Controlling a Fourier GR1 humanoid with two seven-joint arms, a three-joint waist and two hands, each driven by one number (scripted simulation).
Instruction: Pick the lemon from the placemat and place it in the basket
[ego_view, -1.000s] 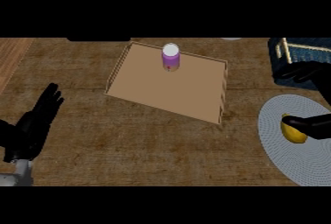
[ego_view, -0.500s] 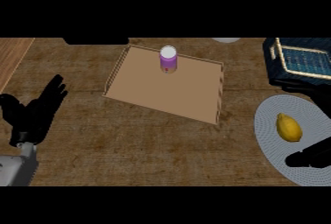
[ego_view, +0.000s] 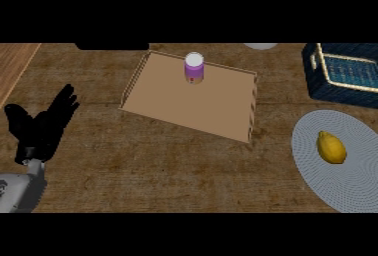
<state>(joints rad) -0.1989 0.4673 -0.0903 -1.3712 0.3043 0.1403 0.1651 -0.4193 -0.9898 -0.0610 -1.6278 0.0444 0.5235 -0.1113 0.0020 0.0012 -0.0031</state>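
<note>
We see only one robot hand, the left robot hand (ego_view: 46, 125), at the view's left edge above its grey forearm (ego_view: 22, 187). Its fingers are straight and spread apart, pointing up, and it holds nothing; it rests over the brown worktop (ego_view: 148, 160). The right robot hand does not show anywhere.

The lemon (ego_view: 331, 147) lies far to the right of that robot hand, across the whole width of the worktop. It sits alone on the round grey placemat (ego_view: 325, 175), a little above the mat's middle, its long axis running diagonally from upper left to lower right. Nothing touches it.

The basket (ego_view: 347, 72), dark blue with pale handles, stands beyond the placemat at the upper right, well apart from the robot hand and near the lemon's far side. We see a strip of bare worktop between the basket and the mat.

Between the robot hand and the lemon lies a shallow wooden tray (ego_view: 221, 115), set askew, its near right corner close to the placemat's left edge without touching it. A purple bottle with a white cap (ego_view: 194, 69) stands upright in the tray's far part. A pale round thing (ego_view: 260, 46) shows at the top edge, too cut off to name, and a dark shape (ego_view: 111, 46) sits left of it.
</note>
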